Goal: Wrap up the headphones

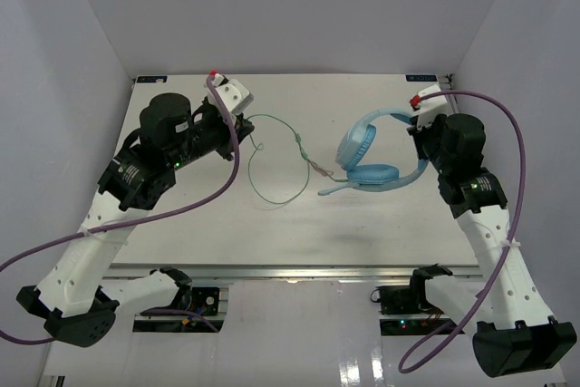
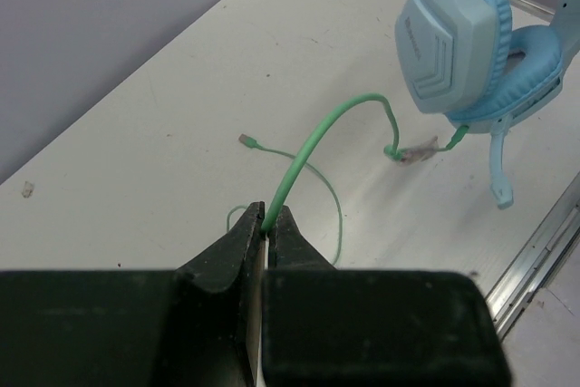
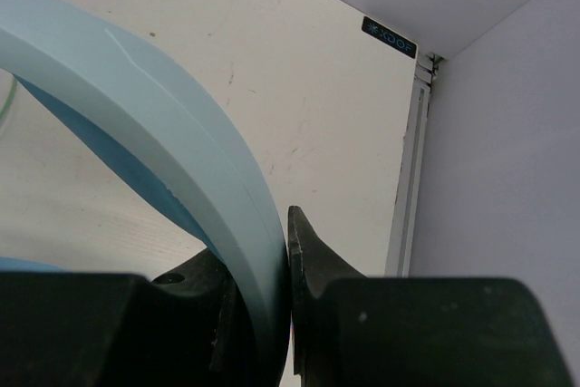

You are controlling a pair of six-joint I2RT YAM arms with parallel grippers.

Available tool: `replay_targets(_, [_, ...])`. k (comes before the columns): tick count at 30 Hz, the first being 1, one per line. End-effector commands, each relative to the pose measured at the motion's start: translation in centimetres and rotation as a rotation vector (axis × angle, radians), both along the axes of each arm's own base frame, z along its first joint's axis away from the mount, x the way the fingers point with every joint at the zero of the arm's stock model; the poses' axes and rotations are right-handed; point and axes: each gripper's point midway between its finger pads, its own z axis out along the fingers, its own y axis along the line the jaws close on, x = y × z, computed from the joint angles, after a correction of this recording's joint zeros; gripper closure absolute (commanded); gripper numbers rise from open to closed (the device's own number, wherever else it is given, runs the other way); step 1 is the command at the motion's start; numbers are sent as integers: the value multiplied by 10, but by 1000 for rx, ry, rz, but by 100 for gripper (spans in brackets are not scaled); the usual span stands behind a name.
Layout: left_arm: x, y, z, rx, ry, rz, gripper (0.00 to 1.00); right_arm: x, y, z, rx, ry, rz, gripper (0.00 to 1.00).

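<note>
Headphones (image 1: 372,156) hang over the right part of the table (image 1: 199,224). Their headband (image 3: 181,151) is clamped in the right pincer (image 3: 276,256), one finger of which is mostly hidden behind the band. The band's far end runs out of the right wrist view. The left pincer (image 2: 267,219) is pinched nearly closed on the pale green cable (image 2: 313,147). From above, both pincers are masked by the arms. The cable's loop on the table looks faint, and its plug (image 2: 247,140) is tiny and hard to make out.

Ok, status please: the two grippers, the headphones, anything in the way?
Left gripper shut on cable. Right gripper shut on headband. Headphones not yet wrapped, cable in loose loops. Nothing seen in the way.
</note>
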Motion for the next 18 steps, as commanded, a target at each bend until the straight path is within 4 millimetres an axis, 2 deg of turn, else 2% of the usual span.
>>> replay_targets(1, [-2,-21,-4,0,78,-59,100,13,18,48,8,-154,-28,92])
replay_targets(5, [-10,-40,-2,-15,158,-96,100,30,23,46,-11,-146,-94,92])
replay_targets(8, [-24,-50,-2,-27,213,-142,100,43,19,44,-15,-146,-164,92])
replay_targets(13, [-58,-70,-3,-84,335,-251,100,66,13,47,38,-163,-308,92])
replay_targets(18, [-84,-90,-12,-123,457,-362,100,82,22,48,119,-144,-363,92])
